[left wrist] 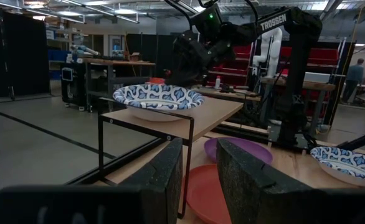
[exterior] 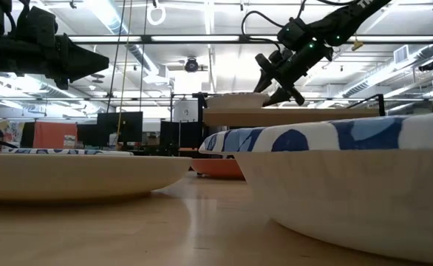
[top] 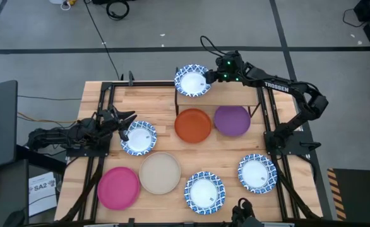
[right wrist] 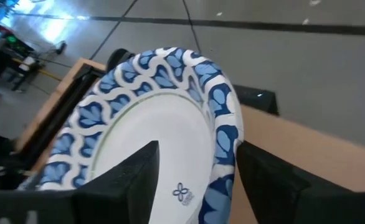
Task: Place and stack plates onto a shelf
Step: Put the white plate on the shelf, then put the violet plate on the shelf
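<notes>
A blue-rimmed white plate (top: 192, 81) (left wrist: 157, 96) sits on the left end of the small wood shelf (top: 235, 94) (exterior: 290, 116). My right gripper (top: 211, 75) (right wrist: 198, 148) is open at the plate's right rim (right wrist: 223, 118), one finger over the plate's inside and one outside. My left gripper (top: 127, 121) (left wrist: 200, 146) is open in the air beside another blue-rimmed plate (top: 138, 137) that lies on the table. An orange plate (top: 193, 125) and a purple plate (top: 232, 120) lie at the shelf's near side. My right gripper stands astride the plate's right rim (right wrist: 226, 134), slanting down from the table's right. Whether either finger touches the rim I cannot tell. The plate rests flat on the shelf top.
Along the near side of the table lie a pink plate (top: 118, 187), a beige plate (top: 160, 173) and two blue-rimmed plates (top: 204, 192) (top: 257, 173). The right half of the shelf top is bare. Black frame rails (top: 100, 157) run along both table sides.
</notes>
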